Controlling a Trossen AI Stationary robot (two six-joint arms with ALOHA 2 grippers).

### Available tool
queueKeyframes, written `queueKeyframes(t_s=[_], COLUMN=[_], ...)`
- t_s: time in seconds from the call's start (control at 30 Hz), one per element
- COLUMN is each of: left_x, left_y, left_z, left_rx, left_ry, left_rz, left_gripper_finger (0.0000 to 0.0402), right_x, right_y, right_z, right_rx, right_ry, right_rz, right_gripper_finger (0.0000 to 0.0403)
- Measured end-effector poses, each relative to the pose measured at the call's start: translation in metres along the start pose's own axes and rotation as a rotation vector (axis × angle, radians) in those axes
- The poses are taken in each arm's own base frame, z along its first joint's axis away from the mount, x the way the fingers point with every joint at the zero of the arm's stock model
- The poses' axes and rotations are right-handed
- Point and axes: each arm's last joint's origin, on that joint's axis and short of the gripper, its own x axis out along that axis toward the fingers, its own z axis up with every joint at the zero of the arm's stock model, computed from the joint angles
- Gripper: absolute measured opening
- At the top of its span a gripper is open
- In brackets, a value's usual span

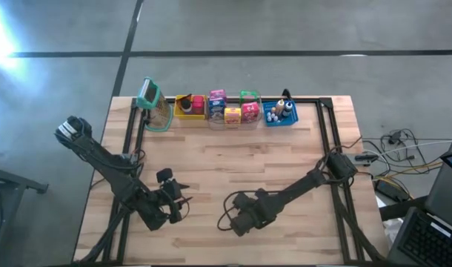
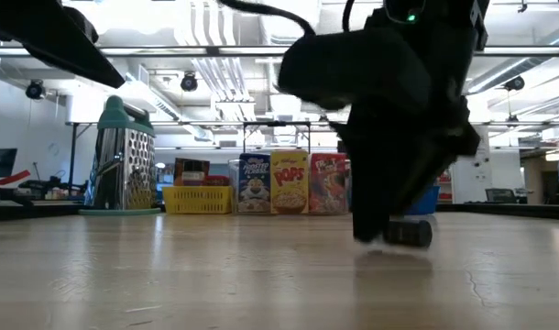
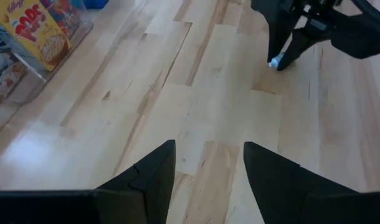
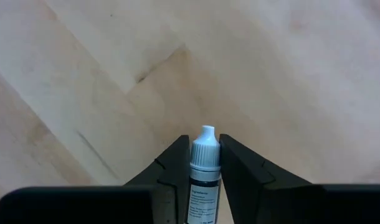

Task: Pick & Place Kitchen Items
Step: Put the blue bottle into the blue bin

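A tiny bottle (image 4: 203,171) with a white cap and a dark label lies roughly level between the fingers of my right gripper (image 4: 204,142), which is shut on it low over the table's near middle (image 1: 231,219). My left gripper (image 3: 209,150) hangs open above bare wood at the near left (image 1: 181,202), with nothing between its fingers. Other kitchen items stand along the far edge: mini cereal boxes (image 2: 289,183) in a clear bin (image 1: 244,95), small items in a yellow bin (image 1: 187,106) and a blue bin (image 1: 279,113). My right gripper pinches the bottle's body just below the cap (image 4: 203,163) between its two fingers. The fingers slant steeply down from above and cross the bottle. The white cap (image 3: 275,62) sticks out beside the fingertips, down at the tabletop; whether it rests there I cannot tell.
A metal grater with a green handle (image 1: 153,104) stands at the far left beside the yellow bin. Black frame rails (image 1: 326,130) run along the table's sides. Bare wood (image 1: 233,159) lies between the bins and both grippers. Cables (image 1: 393,148) lie off the right edge.
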Motion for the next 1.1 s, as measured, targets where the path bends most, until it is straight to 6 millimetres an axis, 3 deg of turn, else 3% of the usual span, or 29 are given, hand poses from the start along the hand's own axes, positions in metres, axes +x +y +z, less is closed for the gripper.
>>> queueKeyframes(t_s=[0.27, 0.43, 0.57, 0.63, 0.77, 0.9, 1.1], left_x=[0.014, 0.022, 0.019, 0.022, 0.037, 0.050, 0.061], left_y=[0.000, -0.001, 0.007, 0.012, 0.013, 0.000, -0.017], left_z=[-0.013, -0.019, -0.015, -0.013, 0.001, 0.024, 0.053], left_rx=[-0.008, -0.003, 0.041, 0.069, 0.082, 0.135, 0.183], left_ry=[-0.232, -0.475, -0.738, -0.803, -0.810, -0.831, -0.873], left_rz=[0.061, -0.116, -0.332, -0.351, -0.335, -0.398, -0.399], left_gripper_finger=[0.0195, 0.0195, 0.0195, 0.0195, 0.0195, 0.0195, 0.0195], right_x=[-0.055, -0.108, -0.138, -0.152, -0.168, -0.177, -0.180], right_y=[-0.011, -0.012, -0.003, 0.004, 0.018, 0.025, 0.028], right_z=[0.005, 0.004, 0.006, 0.009, 0.015, 0.019, 0.017], right_rx=[-0.074, -0.115, -0.173, -0.217, -0.330, -0.382, -0.424], right_ry=[-0.245, -0.525, -0.714, -0.793, -0.925, -1.009, -1.033], right_rz=[-0.065, -0.010, 0.078, 0.139, 0.186, 0.210, 0.213], right_gripper_finger=[0.0063, 0.0066, 0.0082, 0.0084, 0.0071, 0.0060, 0.0079])
